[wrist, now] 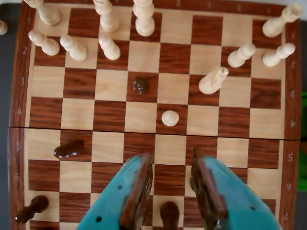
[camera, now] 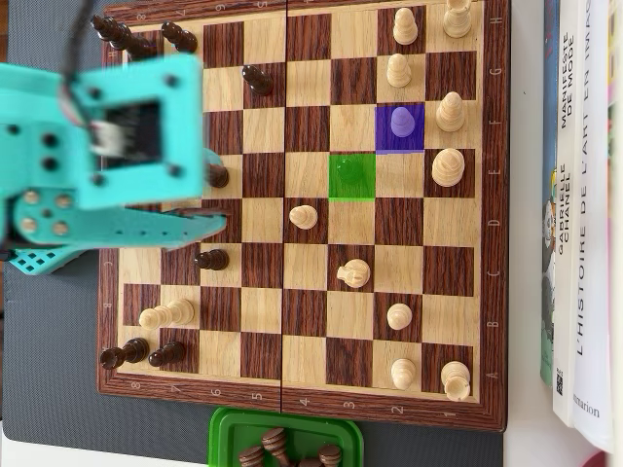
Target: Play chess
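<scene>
My gripper (wrist: 171, 184) hangs unclenched over the chessboard (wrist: 280, 158), grasping nothing.

In the wrist view, my teal fingers (wrist: 127, 191) stand parted at 6 o'clock, a dark piece (wrist: 169, 213) showing between them. Beyond, near centre, sits a pale pawn (wrist: 170, 118); a small dark piece (wrist: 139, 85) lies at 11 o'clock from it. Pale pieces crowd the far rows. In the overhead view, a purple-tinted pawn (camera: 400, 123) and a green-marked square (camera: 351, 176) show; a green tray (camera: 226, 435) holds captured dark pieces at 6 o'clock.

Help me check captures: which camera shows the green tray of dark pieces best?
The overhead view: the green tray sits below the chessboard, dark pieces inside. The wrist view shows only a green sliver at its right edge, perhaps the tray.
</scene>
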`<state>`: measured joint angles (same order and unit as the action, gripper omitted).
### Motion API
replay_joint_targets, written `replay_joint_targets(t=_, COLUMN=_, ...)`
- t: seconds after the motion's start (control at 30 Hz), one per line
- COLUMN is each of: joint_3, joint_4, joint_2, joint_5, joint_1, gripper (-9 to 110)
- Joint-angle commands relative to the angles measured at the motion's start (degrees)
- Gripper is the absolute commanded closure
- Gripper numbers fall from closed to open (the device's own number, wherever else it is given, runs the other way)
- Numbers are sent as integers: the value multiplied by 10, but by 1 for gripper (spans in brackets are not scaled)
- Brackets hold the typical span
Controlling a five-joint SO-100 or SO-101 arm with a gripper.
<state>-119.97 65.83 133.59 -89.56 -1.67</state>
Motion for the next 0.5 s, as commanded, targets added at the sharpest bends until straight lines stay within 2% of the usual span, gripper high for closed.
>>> replay_joint_targets(t=0.0, joint_3=70, joint_4=13, joint_2=-63, joint_5=-16, joint_1=-4, gripper=88)
replay_joint_targets(t=0.47, joint_3=225, joint_4=17, joint_2=-288, joint_5=-19, joint_1=-31, gripper=88)
